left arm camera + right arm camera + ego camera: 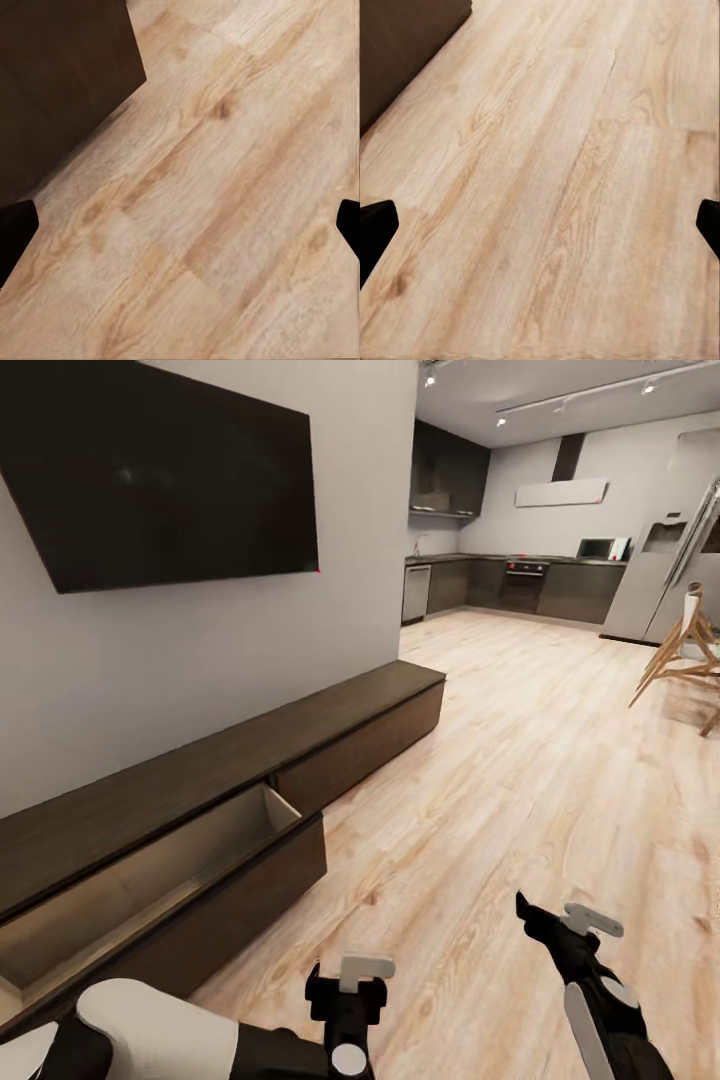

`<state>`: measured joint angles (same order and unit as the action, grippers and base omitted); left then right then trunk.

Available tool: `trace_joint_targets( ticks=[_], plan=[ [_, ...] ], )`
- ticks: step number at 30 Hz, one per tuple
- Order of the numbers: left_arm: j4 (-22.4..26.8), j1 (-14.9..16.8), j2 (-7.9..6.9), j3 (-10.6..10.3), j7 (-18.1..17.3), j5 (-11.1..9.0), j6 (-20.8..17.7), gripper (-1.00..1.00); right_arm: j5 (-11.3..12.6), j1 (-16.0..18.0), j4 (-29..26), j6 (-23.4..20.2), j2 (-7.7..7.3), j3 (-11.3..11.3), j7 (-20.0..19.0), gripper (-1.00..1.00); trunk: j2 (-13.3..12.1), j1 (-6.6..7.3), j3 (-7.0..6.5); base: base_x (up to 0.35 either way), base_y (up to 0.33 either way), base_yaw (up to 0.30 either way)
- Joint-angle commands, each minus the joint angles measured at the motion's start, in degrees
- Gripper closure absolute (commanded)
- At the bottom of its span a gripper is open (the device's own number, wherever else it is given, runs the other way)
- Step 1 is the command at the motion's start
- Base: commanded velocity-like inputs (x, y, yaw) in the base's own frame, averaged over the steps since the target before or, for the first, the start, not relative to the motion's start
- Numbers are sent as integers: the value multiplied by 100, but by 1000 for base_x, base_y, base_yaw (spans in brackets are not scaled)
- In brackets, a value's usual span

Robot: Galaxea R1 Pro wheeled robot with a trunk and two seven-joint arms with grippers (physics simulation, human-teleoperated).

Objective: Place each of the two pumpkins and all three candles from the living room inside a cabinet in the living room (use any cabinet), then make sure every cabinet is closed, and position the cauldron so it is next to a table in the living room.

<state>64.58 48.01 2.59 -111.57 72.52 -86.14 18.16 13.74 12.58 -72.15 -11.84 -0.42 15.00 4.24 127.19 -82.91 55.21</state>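
Wood floor (520,760) runs from the living room to a kitchen at the back; a TV (160,470) hangs above the long dark cabinet (330,720). Its near drawer (150,880) stands pulled out, and what you can see of the inside is bare. Your left hand (347,1000) and right hand (545,925) hang low over the floor, both released, holding nothing. You look between items: next, go find a pumpkin or candle, then return to this drawer.
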Motion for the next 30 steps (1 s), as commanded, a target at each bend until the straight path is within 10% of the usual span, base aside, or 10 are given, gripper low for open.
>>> trace_joint_targets(
  ticks=[1,7,11,13,30],
  plan=[
    [-37,-2,-9,-341,6,-45,331,-100,18,-37,382,354,5,-6,32,-100,3,1,0,0,0,-160],
    [-673,-165,-2,-567,-394,-702,577,-100,-12,-59,1234,989,14,-6,27,-100,-198,111,-101,0,0,-66],
    [-1583,-325,-7,-605,-1973,-1604,600,-100,-19,-63,1960,1727,11,-6,29,-100,-358,199,-173,0,0,-7],
    [-1688,-344,-13,-613,-2172,-1740,596,-100,-20,-63,2342,2064,9,-10,22,-100,-439,243,-209,0,0,-1],
    [-1808,-483,-119,-708,-2306,-1810,640,-100,-28,-63,3634,3800,32,-69,37,-100,-759,418,-404,0,0,-99]
  ],
)
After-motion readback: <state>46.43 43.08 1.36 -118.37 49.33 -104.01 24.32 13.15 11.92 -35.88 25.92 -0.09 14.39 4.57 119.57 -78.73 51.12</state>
